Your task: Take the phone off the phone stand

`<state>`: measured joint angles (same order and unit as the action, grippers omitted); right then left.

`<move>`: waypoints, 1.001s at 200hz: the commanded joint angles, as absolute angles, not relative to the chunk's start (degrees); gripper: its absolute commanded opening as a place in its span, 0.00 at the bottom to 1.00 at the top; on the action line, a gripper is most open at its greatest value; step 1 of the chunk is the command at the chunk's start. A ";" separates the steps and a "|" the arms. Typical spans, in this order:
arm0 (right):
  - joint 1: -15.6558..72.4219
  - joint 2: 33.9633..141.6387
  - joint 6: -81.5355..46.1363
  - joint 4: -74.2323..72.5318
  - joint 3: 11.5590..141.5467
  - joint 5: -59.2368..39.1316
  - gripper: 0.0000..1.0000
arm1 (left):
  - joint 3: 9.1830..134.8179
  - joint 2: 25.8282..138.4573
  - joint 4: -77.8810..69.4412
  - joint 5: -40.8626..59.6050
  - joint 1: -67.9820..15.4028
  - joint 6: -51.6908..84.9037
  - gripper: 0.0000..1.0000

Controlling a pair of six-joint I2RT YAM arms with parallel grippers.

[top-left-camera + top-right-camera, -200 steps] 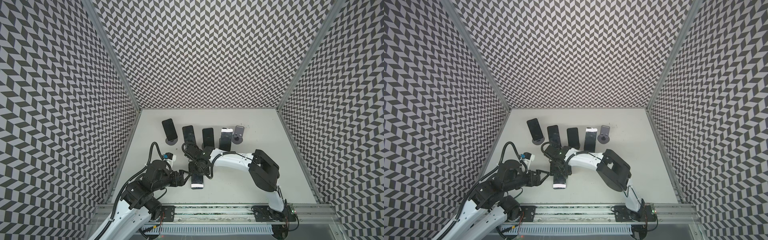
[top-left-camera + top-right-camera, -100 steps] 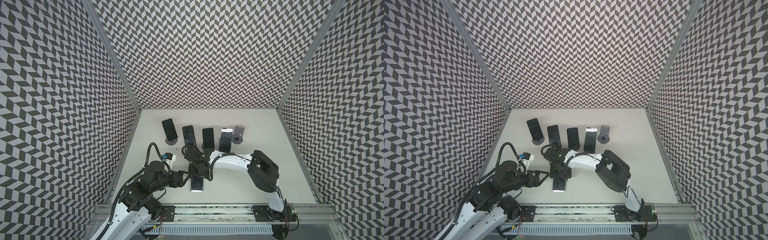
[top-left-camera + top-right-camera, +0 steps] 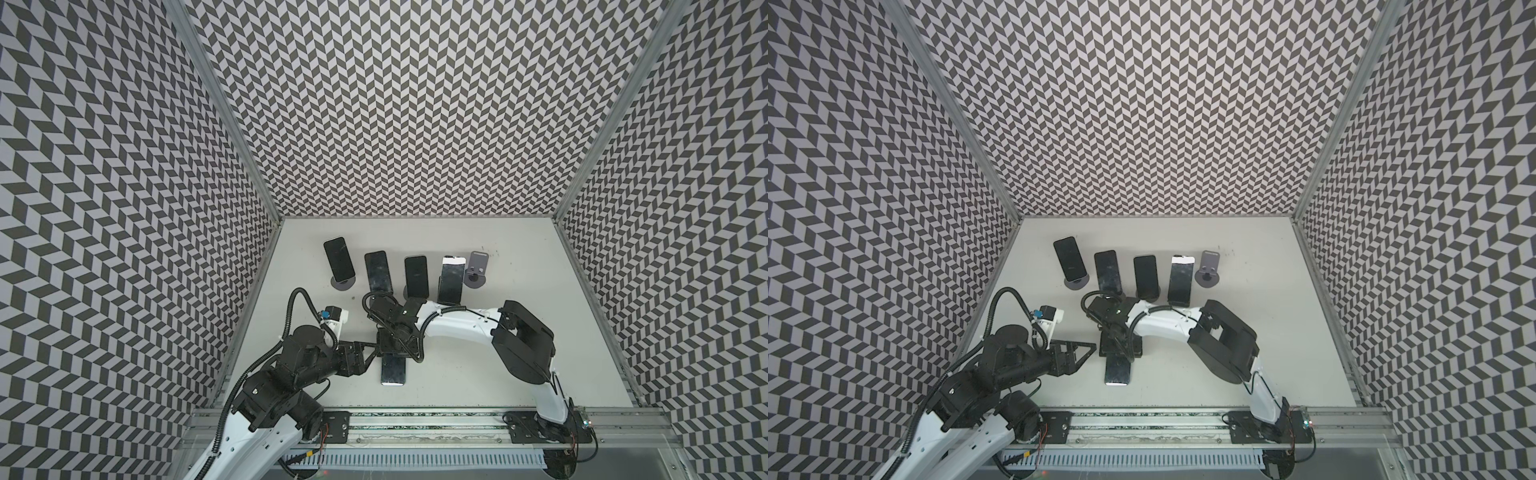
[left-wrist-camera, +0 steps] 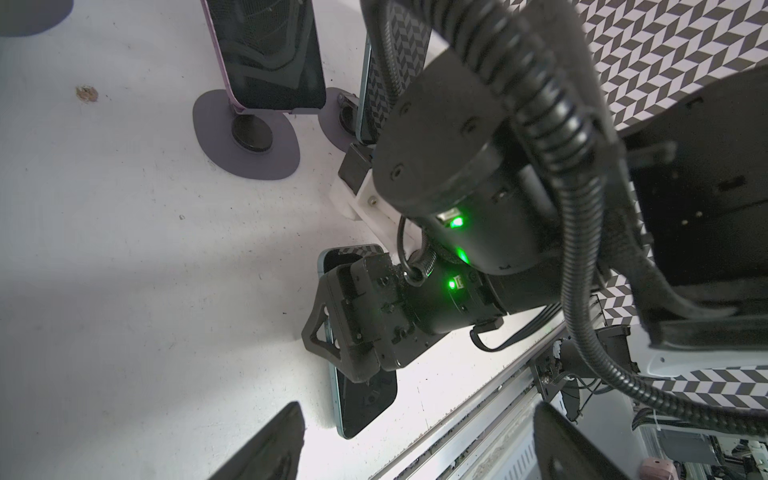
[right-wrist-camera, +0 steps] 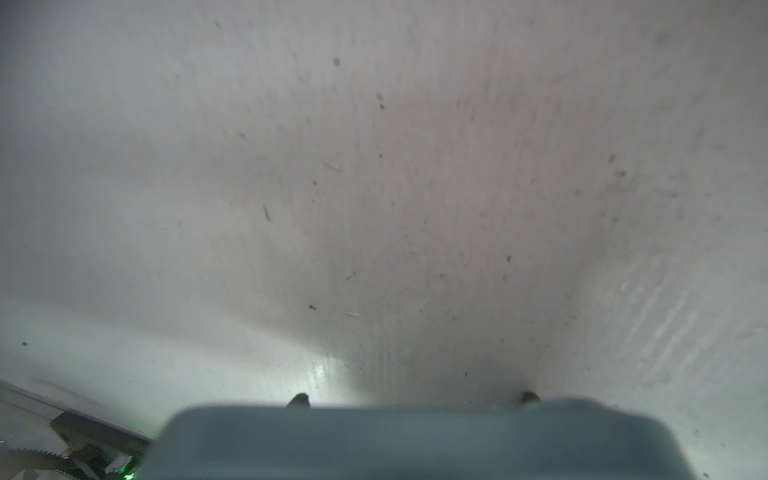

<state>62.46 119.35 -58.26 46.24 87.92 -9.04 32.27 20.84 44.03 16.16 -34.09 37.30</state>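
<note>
While clamping the phone (image 3: 393, 370) across its width, reaches in low with the right gripper (image 3: 393, 353), well in front of the empty stand (image 3: 477, 272) and off to its left in both top views. Holds the phone flat, dark screen up, one end jutting past the jaws away from the stand, toward the rail (image 3: 415, 419). Sits right down at the table (image 3: 498, 374); cannot tell whether touching it or just above. From the left wrist, shows the same grip: one triangular finger (image 4: 318, 332) pressed on the phone's teal edge, the other hidden behind the gripper body. From the right wrist, shows only two dark fingertips (image 5: 299, 401) peeking over a blurred blue-grey end of the phone, with bare table beyond. Has the left gripper (image 3: 370, 355) just beside the phone, on the side farther from the stand, jaws spread and holding nothing; comes close to the right gripper's body, cannot tell whether touching. Shows the stand bare and upright, a dark phone with a white glare band at its top propped just to its left and three dark phones (image 3: 416, 276) farther left in the same row.
</note>
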 commanded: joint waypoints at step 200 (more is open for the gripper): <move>61.39 126.30 -63.04 54.70 92.13 -9.81 0.63 | 32.32 17.80 44.18 12.48 -31.91 39.73 0.86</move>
<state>61.58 122.72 -60.42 52.75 93.27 -9.63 32.27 18.65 44.25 13.17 -32.45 39.33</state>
